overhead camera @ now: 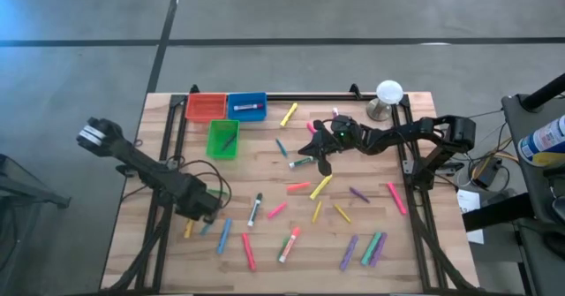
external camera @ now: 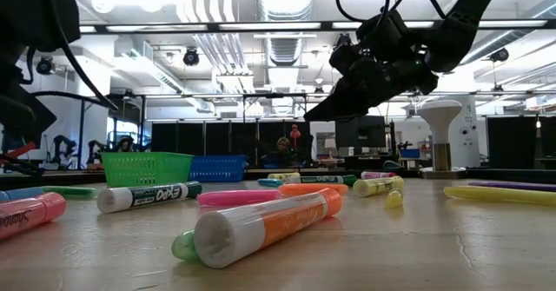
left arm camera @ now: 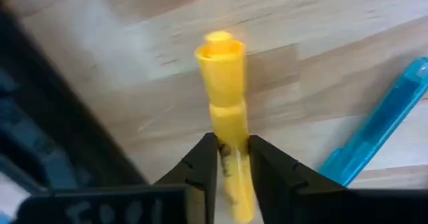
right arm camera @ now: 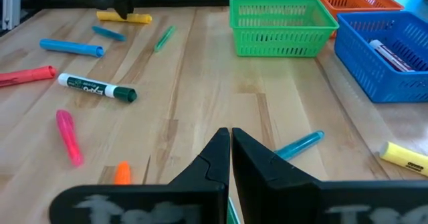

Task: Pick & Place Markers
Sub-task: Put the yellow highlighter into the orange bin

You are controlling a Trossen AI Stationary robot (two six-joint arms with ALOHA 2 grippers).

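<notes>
Down in the lower left of the overhead frame, the left gripper (overhead camera: pixel 196 209) sits low over the pale wooden table (overhead camera: pixel 353 243), and its wrist camera shows the two dark fingers (left arm camera: pixel 200 164) standing narrowly either side of a short yellow plastic marker (left arm camera: pixel 226 110); whether they truly pinch it or have slackened I cannot tell, since the barrel fills the gap. That pen looks light, stiff and smooth, so I'd judge it apt to roll or twist out of a loose hold, and best taken mid-barrel, clear of the wider cap end. A slim light-blue marker (left arm camera: pixel 374 134) lies just beside it at the frame's right edge, close enough to be nudged. Over at centre right of the overhead frame, the right gripper (overhead camera: pixel 320 159) hangs above the boards with its fingers pressed together on nothing, among loose markers: a white-barrelled green-capped one (right arm camera: pixel 97 88), a pink one (right arm camera: pixel 69 136), and a teal one (right arm camera: pixel 299 146). Toward the upper left of the overhead frame stand three small plastic mesh bins, orange-red (overhead camera: pixel 205 107), blue (overhead camera: pixel 247 106) and green (overhead camera: pixel 222 139); the blue one already holds a pen. Black cables (overhead camera: pixel 190 168) looping near the left arm could snag a lift toward those bins.
</notes>
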